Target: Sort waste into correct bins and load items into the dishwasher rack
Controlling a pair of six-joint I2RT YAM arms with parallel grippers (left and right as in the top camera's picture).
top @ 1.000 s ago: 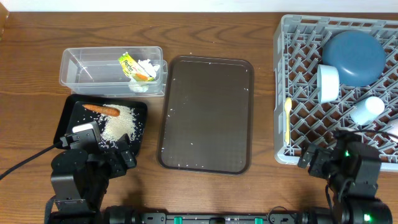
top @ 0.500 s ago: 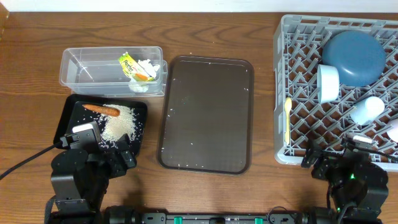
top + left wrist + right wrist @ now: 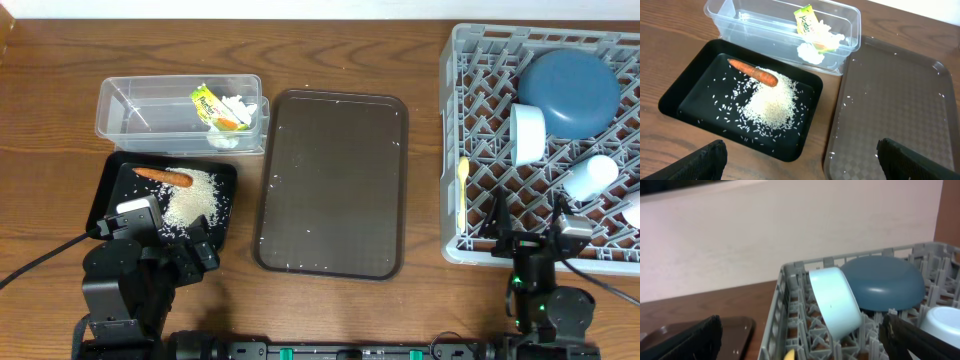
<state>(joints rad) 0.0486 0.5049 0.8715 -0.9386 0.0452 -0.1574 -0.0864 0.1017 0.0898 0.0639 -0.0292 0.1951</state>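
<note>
The clear tub [image 3: 140, 110] holds the yellow-green wrapper [image 3: 207, 104] and white tissue bits [image 3: 236, 107]. The black tray [image 3: 112, 192] holds the carrot [image 3: 162, 176] and a rice pile [image 3: 192, 196]; both show in the left wrist view, the carrot [image 3: 754, 74] lying on the rice [image 3: 771, 102]. The grey rack [image 3: 480, 60] holds the blue plate [image 3: 570, 90], the bowl [image 3: 528, 133], the light blue cup [image 3: 590, 177], the white cup [image 3: 632, 208] and the yellow spoon [image 3: 462, 190]. My left gripper [image 3: 800, 170] is open and empty near the black tray. My right gripper [image 3: 805, 345] is open and empty at the rack's front edge.
A dark brown serving tray [image 3: 333, 183] with a few stray rice grains lies between the bins and the rack. The right wrist view shows the bowl [image 3: 835, 300] on its side against the plate [image 3: 882, 282], with a pale wall behind the table.
My right arm has moved up and forward and its gripper now points level at the rack. The left arm and all objects have not moved.
</note>
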